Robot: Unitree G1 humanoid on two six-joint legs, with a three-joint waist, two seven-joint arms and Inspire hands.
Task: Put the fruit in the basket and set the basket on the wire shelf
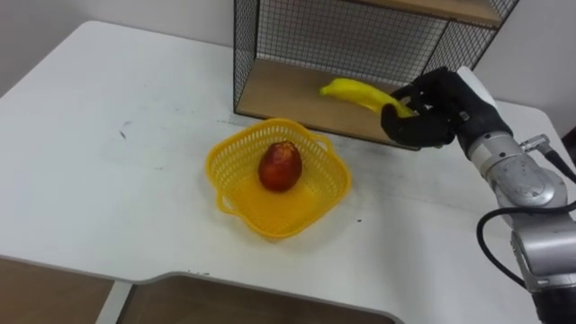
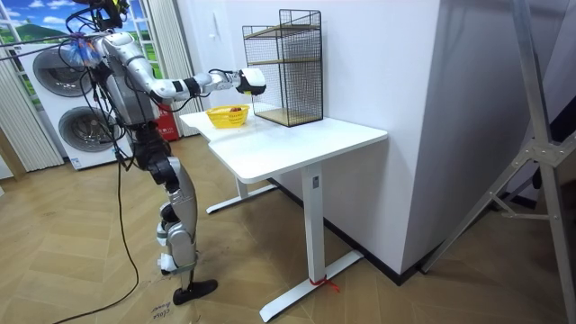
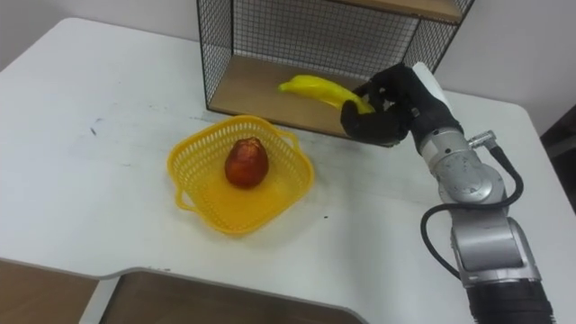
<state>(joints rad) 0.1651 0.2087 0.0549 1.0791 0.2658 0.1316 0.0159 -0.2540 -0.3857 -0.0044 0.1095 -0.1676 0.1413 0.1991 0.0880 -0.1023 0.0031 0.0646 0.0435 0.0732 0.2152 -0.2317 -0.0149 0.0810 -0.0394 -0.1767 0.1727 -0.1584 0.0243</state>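
White tabletop [image 1: 108, 180]: right robot hand [image 1: 432, 112] clasps curved banana [image 1: 355, 91] near latticed basket [image 1: 310, 193].

Lattice basket [image 1: 225, 157]: yellow plastic, slight gloss.
Red apple [image 1: 281, 166]: smooth, shiny skin.
Yellow banana [image 1: 355, 91]: smooth, matt peel.
Black wire shelf [image 1: 297, 36]: thin metal mesh, matt.
Its shelf board [image 1: 279, 94]: pale wood, matt.
White table [image 1: 108, 180]: smooth top, faint sheen.
Black right hand [image 1: 432, 112]: matt covering.

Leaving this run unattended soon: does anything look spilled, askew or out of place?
Nothing spilled or damaged. One oddity: the banana, gripped in the right hand, is held at the wire shelf, not over the basket, which holds one red fruit.
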